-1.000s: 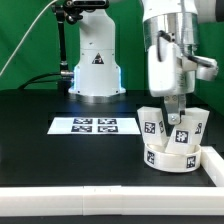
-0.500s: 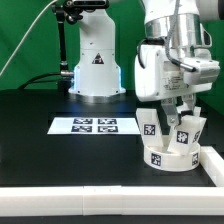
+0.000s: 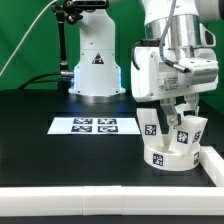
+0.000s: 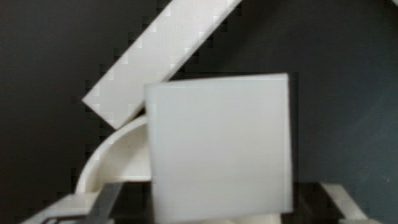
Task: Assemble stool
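The white ring-shaped stool seat lies at the exterior view's right, with tagged white legs standing on it, one on the left and one on the right. My gripper reaches down onto the right one from above. In the wrist view my gripper holds a white blocky leg upright between its fingers. The seat's curved rim shows beside it. In the exterior view most of the held leg shows below my hand.
The marker board lies left of the seat. Long white bars run along the table's front and right, close to the seat. One bar crosses the wrist view. The robot base stands behind.
My hand has turned about its vertical axis over the seat, staying in place. The legs and seat have turned along with my hand.
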Controlling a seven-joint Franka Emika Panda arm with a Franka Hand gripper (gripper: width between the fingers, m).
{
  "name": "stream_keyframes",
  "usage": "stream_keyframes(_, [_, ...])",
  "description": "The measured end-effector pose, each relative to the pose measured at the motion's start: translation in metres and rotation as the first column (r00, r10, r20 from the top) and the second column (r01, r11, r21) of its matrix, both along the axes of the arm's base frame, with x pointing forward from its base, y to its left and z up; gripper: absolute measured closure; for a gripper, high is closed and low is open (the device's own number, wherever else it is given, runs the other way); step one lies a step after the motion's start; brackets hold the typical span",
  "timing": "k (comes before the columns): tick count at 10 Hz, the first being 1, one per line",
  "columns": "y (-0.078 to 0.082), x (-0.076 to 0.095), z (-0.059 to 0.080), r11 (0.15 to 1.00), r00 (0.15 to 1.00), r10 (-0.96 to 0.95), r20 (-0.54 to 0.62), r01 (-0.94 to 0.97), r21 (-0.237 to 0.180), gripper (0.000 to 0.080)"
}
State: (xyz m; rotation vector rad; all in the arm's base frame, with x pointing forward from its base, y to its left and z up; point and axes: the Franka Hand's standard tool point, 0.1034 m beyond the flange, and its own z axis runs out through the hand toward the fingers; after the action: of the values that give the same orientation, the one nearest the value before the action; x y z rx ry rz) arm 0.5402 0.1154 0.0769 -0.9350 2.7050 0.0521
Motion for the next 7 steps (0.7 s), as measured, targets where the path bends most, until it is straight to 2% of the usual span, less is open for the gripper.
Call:
stream_keyframes(2, [0.0074,-0.0034,-0.0003,1.000,1.000,-0.013,0.004,0.013,0.007,0.0461])
stream_keyframes(4, [0.0080,-0.0039,-0.0004,1.000,1.000,-0.006,0.012,0.006,0.007,0.0461])
stream_keyframes(5, [0.0082,-0.0040,-0.0005,1.000,1.000,0.023,0.016,-0.023,0.000,0.0364])
stream_keyframes(6, [0.0083,-0.0039,-0.0001,1.000,0.999,0.031,0.017,-0.031,-0.002,0.0364])
stream_keyframes(7, [0.0094,-0.0025,0.0047,0.999,0.999,0.042,0.018,-0.043,0.008,0.0207])
